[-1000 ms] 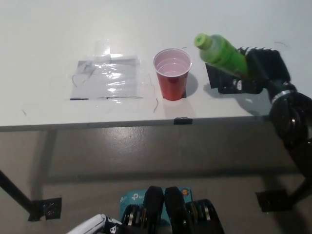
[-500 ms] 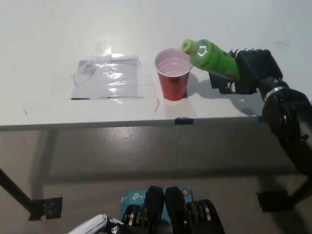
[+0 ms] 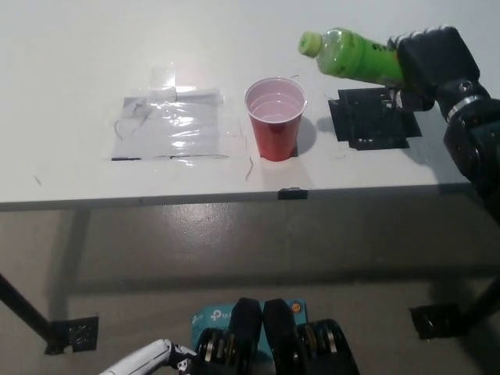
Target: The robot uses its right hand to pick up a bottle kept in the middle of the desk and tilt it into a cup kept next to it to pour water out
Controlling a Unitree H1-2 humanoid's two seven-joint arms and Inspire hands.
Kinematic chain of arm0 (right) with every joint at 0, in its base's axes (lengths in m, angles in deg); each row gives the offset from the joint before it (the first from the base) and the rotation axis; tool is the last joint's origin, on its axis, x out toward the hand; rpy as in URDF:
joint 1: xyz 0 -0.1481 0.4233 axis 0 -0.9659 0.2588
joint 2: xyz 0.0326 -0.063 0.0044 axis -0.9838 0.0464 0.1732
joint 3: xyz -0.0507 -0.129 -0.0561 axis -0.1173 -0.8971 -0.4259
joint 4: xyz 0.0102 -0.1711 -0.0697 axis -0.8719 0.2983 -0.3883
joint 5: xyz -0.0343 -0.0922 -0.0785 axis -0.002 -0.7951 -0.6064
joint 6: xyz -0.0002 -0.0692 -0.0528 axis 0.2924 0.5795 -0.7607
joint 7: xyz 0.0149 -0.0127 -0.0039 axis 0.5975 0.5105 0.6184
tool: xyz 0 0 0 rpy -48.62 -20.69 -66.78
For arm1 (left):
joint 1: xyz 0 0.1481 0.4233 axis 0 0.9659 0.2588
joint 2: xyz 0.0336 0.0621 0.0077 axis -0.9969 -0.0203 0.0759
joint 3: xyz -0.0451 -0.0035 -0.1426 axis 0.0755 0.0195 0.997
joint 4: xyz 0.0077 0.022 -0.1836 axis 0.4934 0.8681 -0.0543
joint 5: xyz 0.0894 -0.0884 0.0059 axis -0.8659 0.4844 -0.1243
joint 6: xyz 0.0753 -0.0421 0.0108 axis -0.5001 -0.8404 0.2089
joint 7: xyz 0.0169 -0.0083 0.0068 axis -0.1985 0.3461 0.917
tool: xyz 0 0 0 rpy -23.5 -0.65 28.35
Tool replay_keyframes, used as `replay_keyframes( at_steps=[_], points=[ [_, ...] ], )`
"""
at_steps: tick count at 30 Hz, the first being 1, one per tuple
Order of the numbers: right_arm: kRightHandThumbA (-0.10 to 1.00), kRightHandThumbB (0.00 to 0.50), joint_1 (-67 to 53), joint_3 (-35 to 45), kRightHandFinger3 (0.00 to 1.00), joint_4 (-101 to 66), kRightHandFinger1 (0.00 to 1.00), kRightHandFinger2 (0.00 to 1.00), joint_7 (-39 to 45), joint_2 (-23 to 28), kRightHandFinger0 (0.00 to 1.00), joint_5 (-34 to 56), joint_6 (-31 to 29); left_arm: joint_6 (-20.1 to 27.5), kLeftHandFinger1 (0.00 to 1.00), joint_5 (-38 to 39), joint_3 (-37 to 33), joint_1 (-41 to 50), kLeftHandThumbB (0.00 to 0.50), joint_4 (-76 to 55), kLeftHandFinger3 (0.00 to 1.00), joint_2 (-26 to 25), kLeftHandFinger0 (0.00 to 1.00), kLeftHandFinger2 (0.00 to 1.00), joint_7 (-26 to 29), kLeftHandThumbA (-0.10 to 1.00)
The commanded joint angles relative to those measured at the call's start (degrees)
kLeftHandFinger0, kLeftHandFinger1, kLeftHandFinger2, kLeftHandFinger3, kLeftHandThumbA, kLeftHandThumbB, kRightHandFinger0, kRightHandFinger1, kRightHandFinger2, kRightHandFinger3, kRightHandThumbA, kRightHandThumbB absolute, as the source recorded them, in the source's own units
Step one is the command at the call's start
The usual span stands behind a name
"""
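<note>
Our black right hand (image 3: 431, 58) closed around the green bottle (image 3: 351, 56), bottle held nearly level above the desk (image 3: 78, 47), capped end pointing toward the red cup (image 3: 276, 117) but clear of it, cup upright beside taped plastic sheet (image 3: 172, 125), black square mat (image 3: 373, 119) under the bottle, our white left hand (image 3: 144, 361) low at the bottom edge, fingers not discernible.

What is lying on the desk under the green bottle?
A black square mat lies on the desk below the bottle, which the right hand holds tilted. The hand covers the mat's far right corner.
</note>
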Motion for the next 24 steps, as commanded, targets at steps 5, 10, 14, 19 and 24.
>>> replay_keyframes(
  at_steps=[5, 10, 14, 19, 24],
  points=[
    [0.02, 0.099, 6.16, -0.51, 0.29, -2.18, 0.03, 0.23, -0.99, -0.37, 0.00, -4.39, -2.94, 0.30, 0.78, -0.34, 0.63, -0.40, 0.404, -0.95, 1.00, -1.58, 0.93, 0.80, -1.06, 1.00],
    [0.00, 0.085, 7.04, -1.71, 0.19, -1.71, 0.04, 0.24, -1.88, 0.00, 0.00, -6.91, -3.93, -0.19, 0.78, 0.07, 0.77, -0.84, 0.407, -1.08, 1.00, -1.71, 0.92, 0.81, -1.55, 1.00],
    [-0.10, 0.121, 7.75, -1.78, 0.00, -0.56, 0.07, 0.27, -5.07, 1.05, 0.00, -8.01, -6.15, -0.22, 0.78, -0.40, 0.76, -1.07, 0.416, -1.13, 1.00, -1.86, 0.91, 0.80, -1.50, 1.00],
    [-0.10, 0.052, 9.33, -2.63, 0.27, 0.34, 0.21, 0.46, -5.15, 2.84, 0.00, -10.73, -7.97, -0.29, 0.79, -0.46, 0.89, -1.13, 0.425, -1.38, 1.00, -2.17, 0.94, 0.82, -1.65, 1.00],
    [-0.10, 0.068, 11.87, -4.48, 0.20, -0.19, 0.12, 0.39, -2.17, 4.39, 0.00, -14.38, -8.00, -1.63, 0.79, -0.44, 1.31, -1.19, 0.447, -1.67, 1.00, -2.35, 0.93, 0.82, -1.75, 1.00]
  ],
)
